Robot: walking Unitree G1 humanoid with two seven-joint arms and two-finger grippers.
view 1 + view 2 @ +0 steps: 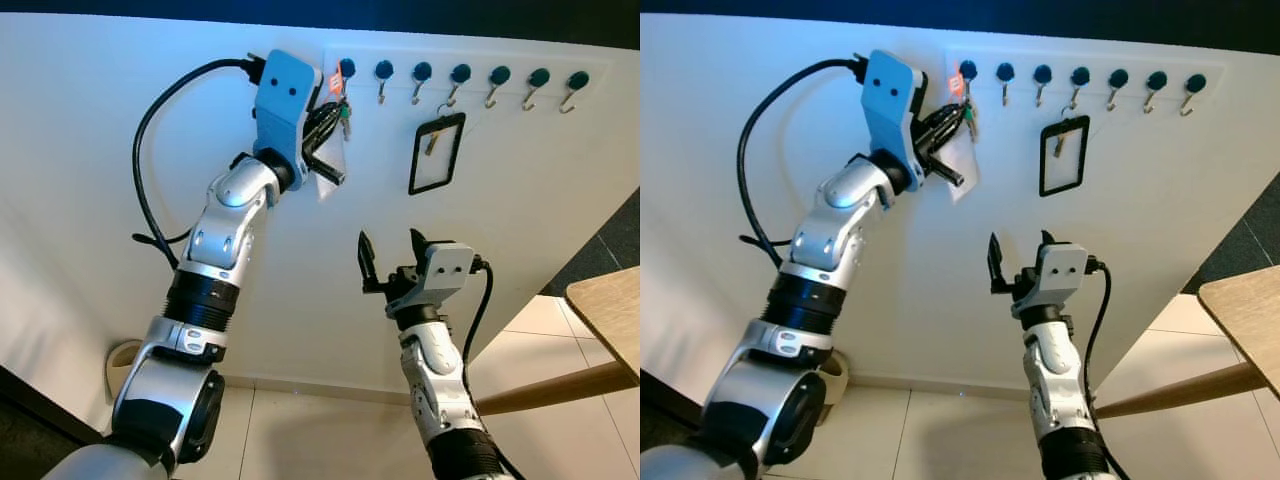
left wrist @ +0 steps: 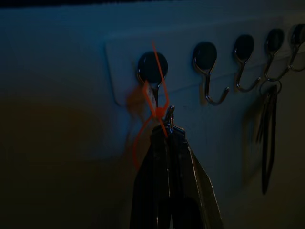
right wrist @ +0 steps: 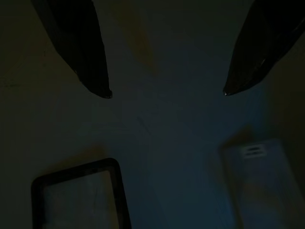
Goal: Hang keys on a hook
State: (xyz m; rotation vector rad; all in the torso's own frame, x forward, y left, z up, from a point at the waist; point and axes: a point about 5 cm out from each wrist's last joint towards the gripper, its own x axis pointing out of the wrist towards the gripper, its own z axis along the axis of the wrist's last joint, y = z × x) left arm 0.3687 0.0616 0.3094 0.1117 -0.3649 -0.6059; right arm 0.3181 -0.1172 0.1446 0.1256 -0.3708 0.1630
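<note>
A white wall (image 1: pixel 120 120) takes up most of the head views, with a pale rail (image 1: pixel 455 58) of round-capped hooks along the upper right of the frame and tiled floor (image 1: pixel 300 440) at the bottom.

The keys (image 1: pixel 343 112) sit in the upper middle, right at the leftmost hook (image 2: pixel 153 81), held up by the left gripper (image 1: pixel 322 135), whose black fingers are pressed together on the bunch. In the left wrist view an orange loop (image 2: pixel 155 107) tied to the keys lies across that hook's dark cap, but the dim picture does not settle whether it is truly over the metal prong or only lying against it. A white tag (image 1: pixel 330 178) hangs below the gripper.

Further right a black-framed card holder (image 1: pixel 436 152) hangs from a middle hook. Lower centre, the right gripper (image 1: pixel 392 252) hovers off the wall with its fingers spread wide and nothing between them.

The likely trouble: if the fingers let go before the loop is seated behind the prong, the bunch would slide off and drop to the floor. Pulling the arm back at an angle might also drag the thin loop off the hook, or snag it on a fingertip.
</note>
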